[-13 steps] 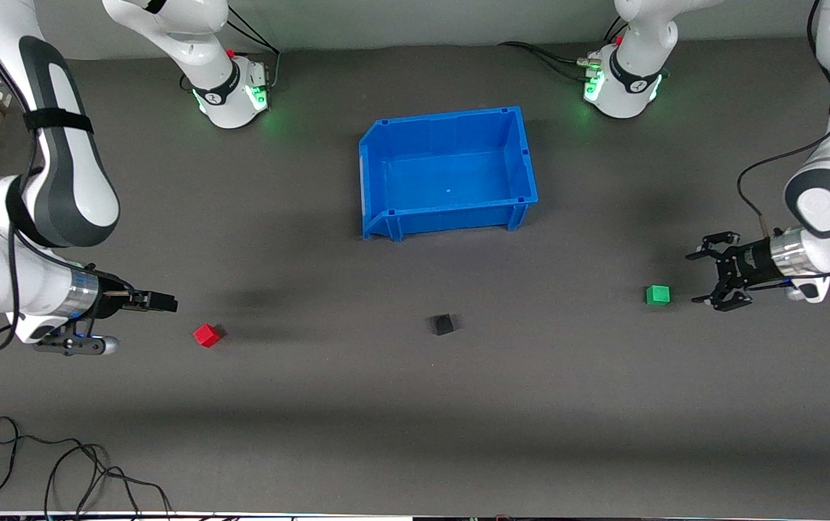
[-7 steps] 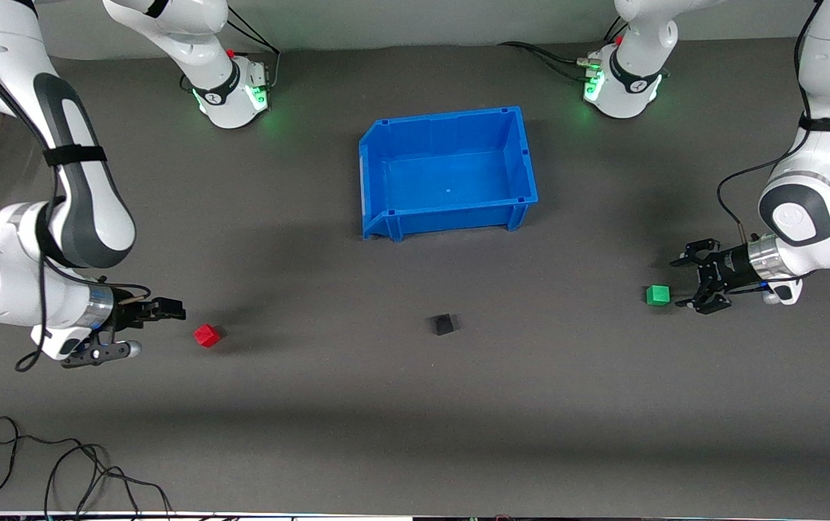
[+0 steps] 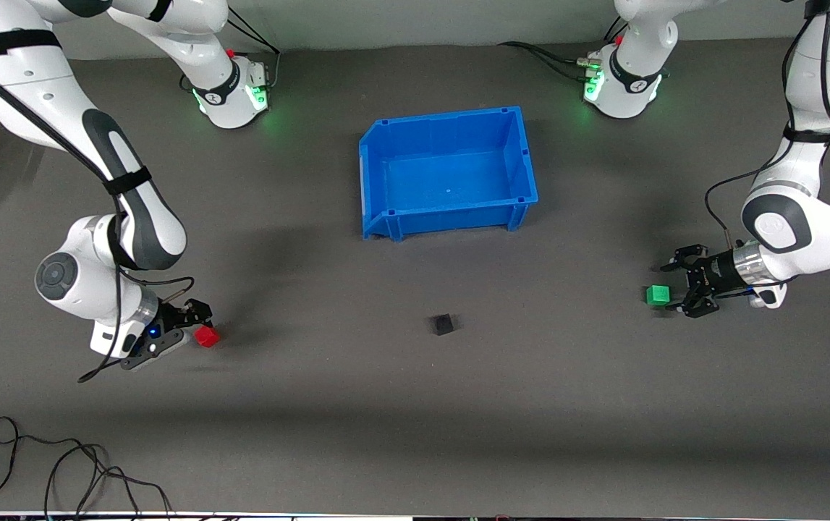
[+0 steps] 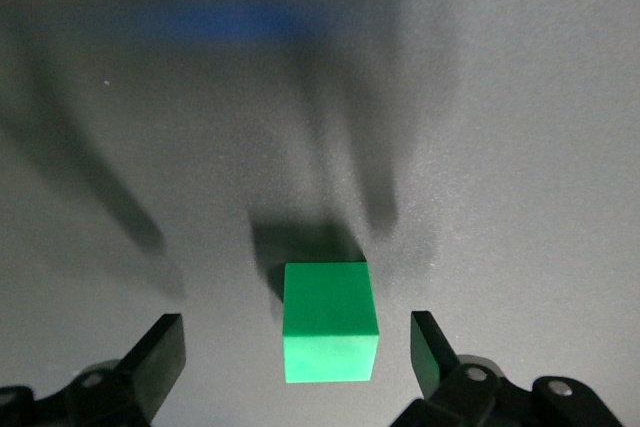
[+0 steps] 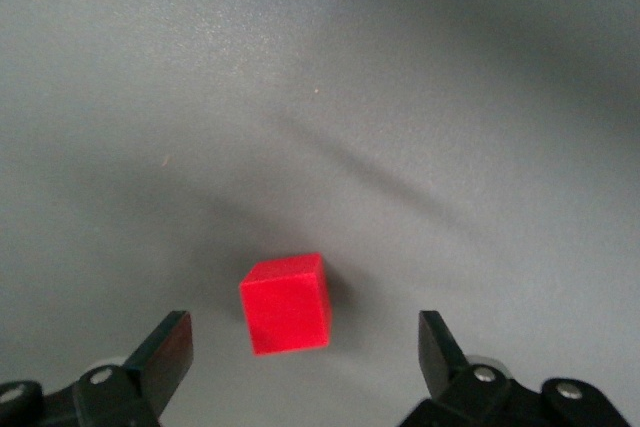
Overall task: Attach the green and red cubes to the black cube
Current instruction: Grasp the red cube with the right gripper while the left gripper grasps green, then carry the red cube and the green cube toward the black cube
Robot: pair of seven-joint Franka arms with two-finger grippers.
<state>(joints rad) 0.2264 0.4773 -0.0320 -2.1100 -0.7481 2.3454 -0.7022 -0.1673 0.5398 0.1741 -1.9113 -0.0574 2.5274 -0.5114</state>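
Left gripper (image 4: pixel 298 355) spread wide around green cube (image 4: pixel 330 322), not gripping. Right gripper (image 5: pixel 305 357) likewise spread around red cube (image 5: pixel 287 303). Black cube (image 3: pixel 443 324) between them, alone.

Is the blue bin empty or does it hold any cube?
Empty: the blue bin shows only its bare floor, and all three cubes lie on the table outside it.

Both grippers nearer (their cubes)

**What I can't make out from here**

In both wrist views my grippers' fingers (image 4: pixel 160 352) are cut off at the 6 o'clock edge. In the front view, both arms run off the frame, and the coiled cable (image 3: pixel 60 470) leaves at 7 o'clock.
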